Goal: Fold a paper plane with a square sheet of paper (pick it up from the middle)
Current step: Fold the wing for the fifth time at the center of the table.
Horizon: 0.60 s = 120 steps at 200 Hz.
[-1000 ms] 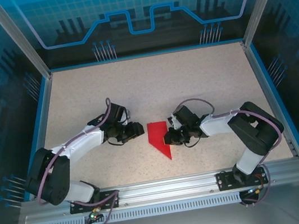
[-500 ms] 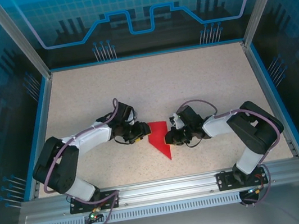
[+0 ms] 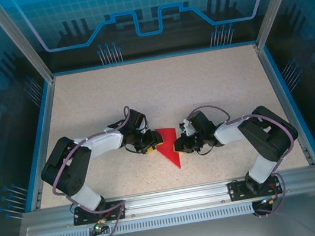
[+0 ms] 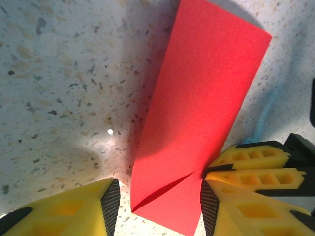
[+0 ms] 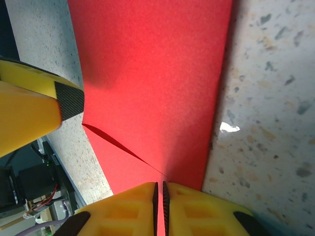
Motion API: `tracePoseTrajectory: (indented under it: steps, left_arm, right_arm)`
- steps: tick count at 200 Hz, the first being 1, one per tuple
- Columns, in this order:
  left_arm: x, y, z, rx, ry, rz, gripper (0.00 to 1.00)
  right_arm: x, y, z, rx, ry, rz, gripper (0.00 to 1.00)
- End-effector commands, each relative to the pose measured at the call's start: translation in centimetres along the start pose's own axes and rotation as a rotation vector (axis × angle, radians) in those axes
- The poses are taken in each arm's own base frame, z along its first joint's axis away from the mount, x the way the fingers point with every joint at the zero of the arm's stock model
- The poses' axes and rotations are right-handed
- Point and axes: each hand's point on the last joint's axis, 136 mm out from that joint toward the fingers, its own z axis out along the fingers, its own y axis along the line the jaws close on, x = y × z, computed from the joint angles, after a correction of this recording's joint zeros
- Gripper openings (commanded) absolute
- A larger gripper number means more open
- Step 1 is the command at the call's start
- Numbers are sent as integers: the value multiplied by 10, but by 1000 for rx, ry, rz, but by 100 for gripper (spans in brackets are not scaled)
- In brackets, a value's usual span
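Observation:
The square sheet of paper (image 3: 168, 142) is bright red and folded into a wedge that points toward the near edge. It lies at mid-table between both grippers. My right gripper (image 3: 178, 145) is shut on its right edge, and the right wrist view shows the pads (image 5: 155, 192) pinching the red sheet (image 5: 157, 73) beside a diagonal fold flap. My left gripper (image 3: 148, 145) is open at the paper's left edge. In the left wrist view its jaws (image 4: 158, 192) straddle the paper's left edge. A gap is left at the left pad (image 4: 111, 201), and the right pad meets the sheet.
Speckled beige tabletop (image 3: 159, 88) with blue raised borders and metal posts at the sides. The aluminium rail (image 3: 170, 200) carrying both arm bases runs along the near edge. The right gripper's yellow fingers (image 4: 256, 164) sit close beside my left gripper's right finger.
My left arm has moved right toward the paper, and its open jaws now straddle the left edge. The right gripper has kept its hold and barely moved.

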Motion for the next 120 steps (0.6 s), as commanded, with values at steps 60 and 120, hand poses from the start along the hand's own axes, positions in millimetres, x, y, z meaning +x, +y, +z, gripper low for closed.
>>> tracePoseTrajectory:
  steps: [60,120]
  left_arm:
    - [10,-25,11,78,59,30,44]
    - [8,-45,7,130,61,95,42]
  right_arm:
    - [14,-54,9,149,10,81,14]
    - [6,-51,10,126,-6,68,15]
